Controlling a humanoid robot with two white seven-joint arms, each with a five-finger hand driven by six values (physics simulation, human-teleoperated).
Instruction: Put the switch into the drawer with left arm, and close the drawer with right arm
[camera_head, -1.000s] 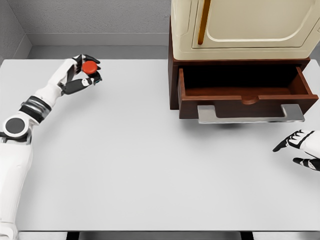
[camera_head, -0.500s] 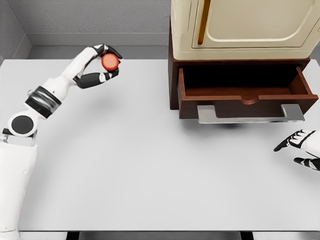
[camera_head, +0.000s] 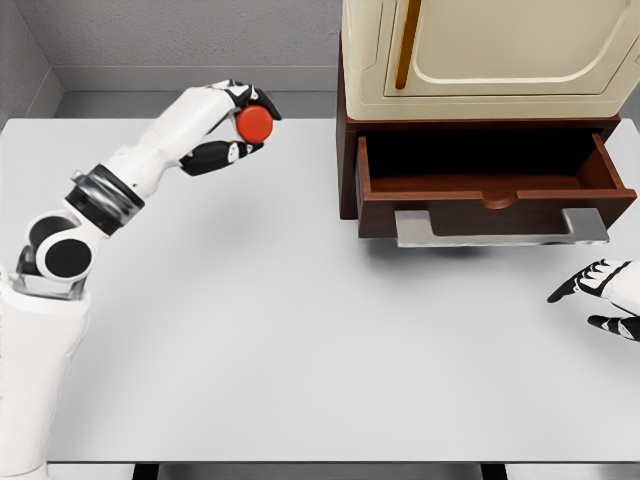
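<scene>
Left hand (camera_head: 232, 125), fingers clasping the red switch (camera_head: 254, 122), has carried it closer to the open drawer (camera_head: 490, 185)

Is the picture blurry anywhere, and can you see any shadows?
Head view: sharp all over, no glare; soft even light. A faint shadow lies on the table under the drawer handle, and the open drawer is dark inside.

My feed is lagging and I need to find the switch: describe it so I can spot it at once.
Start at the brown cabinet with its open drawer and look left, over the white table. The switch is gripped in the left robot hand. It is the only small red round thing in view.
</scene>
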